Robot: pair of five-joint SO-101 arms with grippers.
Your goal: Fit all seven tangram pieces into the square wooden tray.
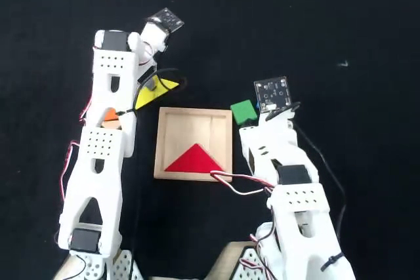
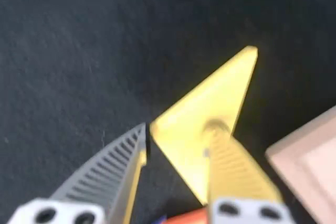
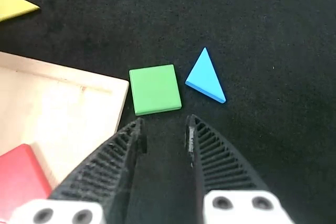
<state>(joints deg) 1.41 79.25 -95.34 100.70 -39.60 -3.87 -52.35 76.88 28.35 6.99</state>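
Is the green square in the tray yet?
No, out. The green square lies on the black table beside the tray.

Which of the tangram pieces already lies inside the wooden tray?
The red triangle, flat inside the tray. The yellow triangle, green square and blue triangle lie outside on the black table.
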